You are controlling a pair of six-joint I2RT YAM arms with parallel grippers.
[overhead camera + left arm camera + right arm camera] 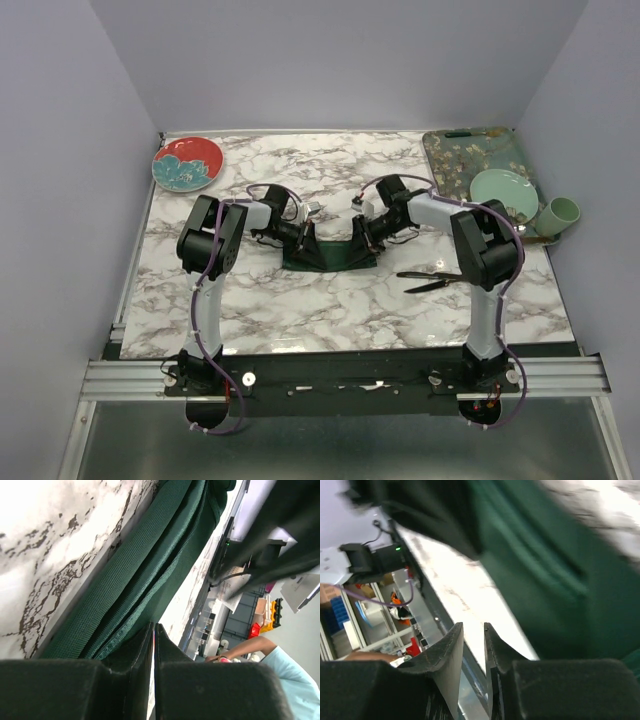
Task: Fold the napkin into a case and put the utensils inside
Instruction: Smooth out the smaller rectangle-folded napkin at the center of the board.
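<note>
The dark green napkin (330, 258) lies folded in the middle of the marble table (300, 315), and both arms reach in to it, one at each end. It lies flat along its whole length.

The left gripper (153, 628) has its fingers squeezed almost together, with only a thin crack between them. The cloth runs from the top of the left wrist view right down to the tips, and passes smoothly behind them.

The right gripper (474, 627) has a small gap between its fingers, and nothing is in it. In that blurry view the cloth fills the upper right, away from the tips.

The black utensils (432, 280) lie on the table to the right of the napkin, beside the right arm.
</note>
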